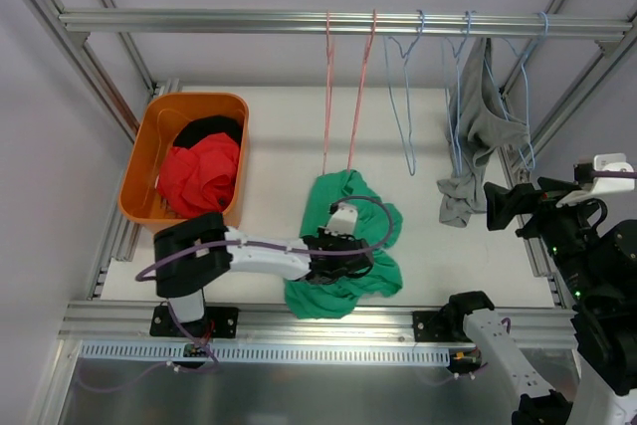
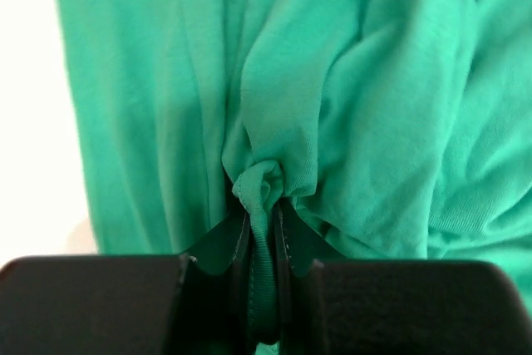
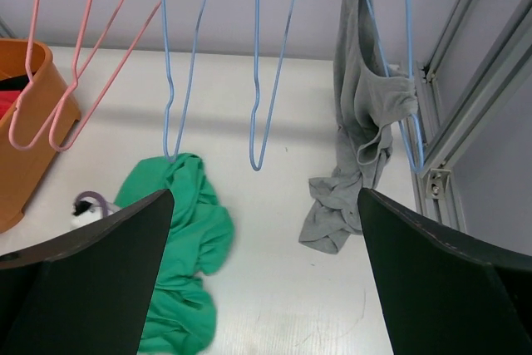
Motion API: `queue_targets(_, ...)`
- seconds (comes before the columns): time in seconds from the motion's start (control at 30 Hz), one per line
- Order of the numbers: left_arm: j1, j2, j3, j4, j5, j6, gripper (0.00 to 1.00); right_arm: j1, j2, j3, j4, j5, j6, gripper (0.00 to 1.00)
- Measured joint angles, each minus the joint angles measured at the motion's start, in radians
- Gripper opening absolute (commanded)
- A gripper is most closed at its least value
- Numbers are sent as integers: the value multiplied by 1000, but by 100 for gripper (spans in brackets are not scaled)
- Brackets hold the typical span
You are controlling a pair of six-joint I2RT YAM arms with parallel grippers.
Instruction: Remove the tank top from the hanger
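At the far right of the rail, the gray tank top (image 1: 476, 111) hangs from a blue hanger (image 3: 408, 64), draped down one side of it, with its lower end bunched on the bench (image 1: 279, 136). The right end effector (image 3: 264, 205) is near it at the bench's right edge, apart from the cloth, its fingers spread wide and holding nothing. To the left along the rail (image 1: 249, 20) hang two more blue hangers (image 1: 403, 97) and two pink hangers (image 1: 328, 97). Below the pink pair a green garment (image 1: 383, 271) lies crumpled on the bench near its front edge. The left end effector (image 2: 264, 230) reaches over it from the left, its fingers squeezed narrow on a pinched fold of the green fabric, which puckers up between them in the left wrist view. At the far left of the bench an orange basket (image 1: 139, 166) holds a red cloth (image 1: 199, 176), with a black cloth (image 1: 214, 129) behind it.
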Motion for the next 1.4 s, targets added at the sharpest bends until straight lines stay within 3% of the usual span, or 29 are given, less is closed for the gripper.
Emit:
queue_targets(0.23,53,-353,-149,-265,-106,-124,0,0,3,-60,47,-49,26,100)
queue_targets(0.43,169,-637,-132,-385,-167,-106,0,0,8,-61,80,-68,34,99)
queue_targets(0.6,266,-781,-13,-476,-213,11,0,0,10,-61,98,-68,33,100)
queue_targets(0.87,409,-750,457,-505,-276,311,0,0,29,-64,124,-69,34,100)
queue_targets(1.1,678,-583,851,-497,-233,512,0,0,57,-71,141,-80,34,99)
queue_targets(1.23,877,-504,947,-500,-156,570,0,0,64,-75,153,-86,33,99)
queue_targets(1.4,1069,-473,908,-507,-40,568,0,0,64,-83,156,-86,31,99)
